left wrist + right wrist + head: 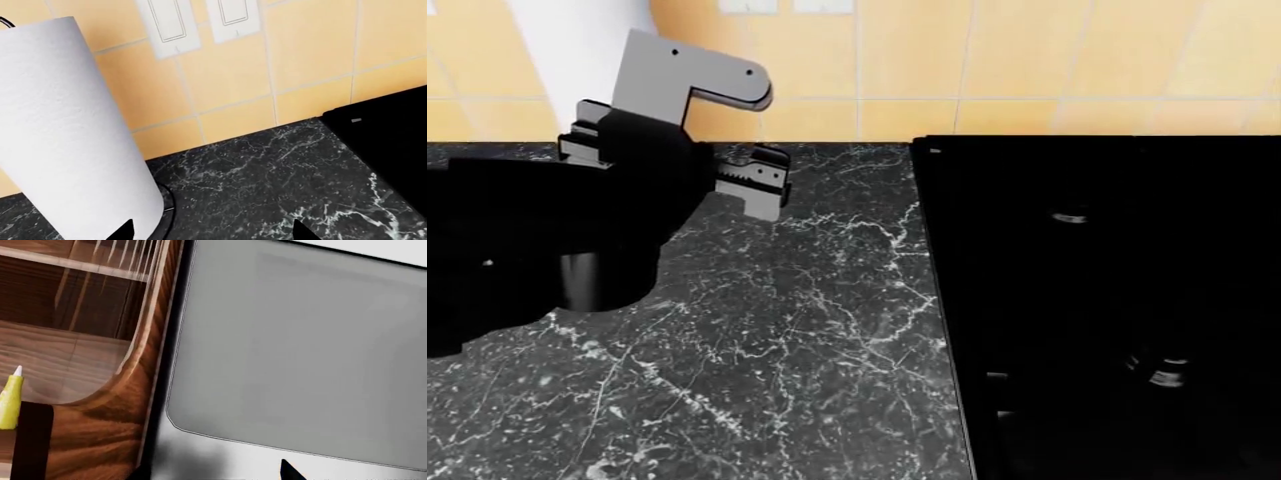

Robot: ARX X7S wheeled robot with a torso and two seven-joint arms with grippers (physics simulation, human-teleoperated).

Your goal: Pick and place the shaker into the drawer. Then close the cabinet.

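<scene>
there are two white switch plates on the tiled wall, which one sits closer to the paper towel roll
The larger switch plate, standing right beside the top of the paper towel roll. The other plate is on its far side, toward the black cooktop.

The left hand (741,175) blocks part of the white roll (67,135), cropped left and bottom at the left wrist. A yellow bottle (10,397) is cut by the frame edge; stovetop (1108,300) knobs lost in black.
</scene>
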